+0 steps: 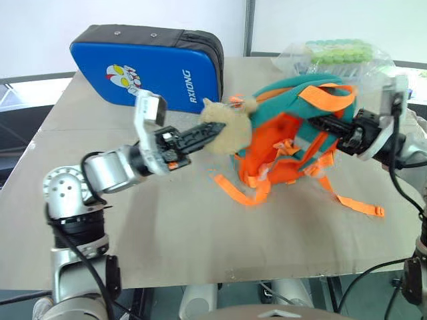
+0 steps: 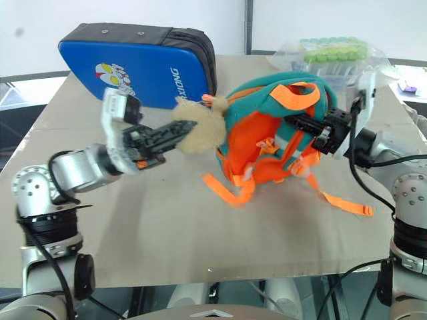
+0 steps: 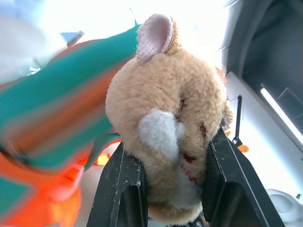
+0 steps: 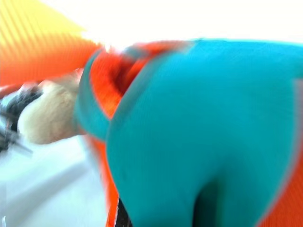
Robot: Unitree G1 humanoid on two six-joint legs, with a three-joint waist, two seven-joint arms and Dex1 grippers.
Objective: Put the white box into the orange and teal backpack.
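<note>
Left wrist view shows the left gripper (image 3: pixel 173 189) clamped on the plush charm (image 3: pixel 168 127). Right gripper (image 1: pixel 327 127), closed, grips the backpack (image 1: pixel 293 127).

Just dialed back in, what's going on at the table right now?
Both arms are working the orange and teal backpack, which sits on the table. The left tool has its fingers around the tan plush charm; the right tool is shut on the backpack's right side. A blue padded case stands behind. I can't spot the white box from here.
</note>
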